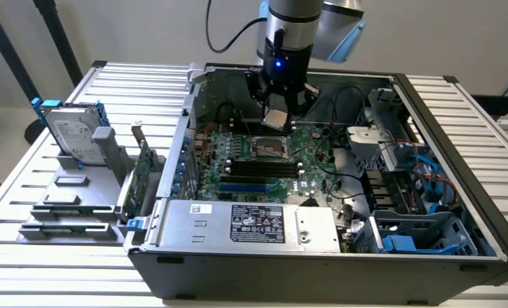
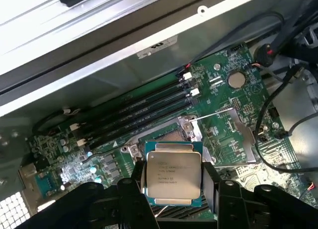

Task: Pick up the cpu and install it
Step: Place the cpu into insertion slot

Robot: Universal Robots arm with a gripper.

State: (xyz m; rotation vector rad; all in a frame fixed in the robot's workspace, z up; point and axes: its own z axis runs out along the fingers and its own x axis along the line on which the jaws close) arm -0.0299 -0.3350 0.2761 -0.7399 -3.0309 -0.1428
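Slatted metal bench [image 1: 14, 212], pale wall behind. We list:

1. Computer case [image 1: 322, 273], lying across the bench's middle toward the exterior view's right edge. Its side panel is off, so the inside can be reached from above. Contents: green motherboard [image 1: 309, 160], bare socket [image 1: 269, 147] with black memory slots [image 1: 258, 168] beside it, power supply [image 1: 254, 224] along the near wall, and cables and drive bays with blue clips at the exterior view's right end.

2. cpu [image 2: 173, 175], gripped by two opposite edges between the jaws, which stand wide to span it, metal top facing the wrist. It hangs above the motherboard, near the socket and clear of it. We judge the edge grip keeps the underside untouched.

3. Grey rack [image 1: 74, 205] at the bench's edge on the exterior view's left, holding a hard drive [image 1: 69, 138] upright and a circuit card [image 1: 142, 173] on edge.
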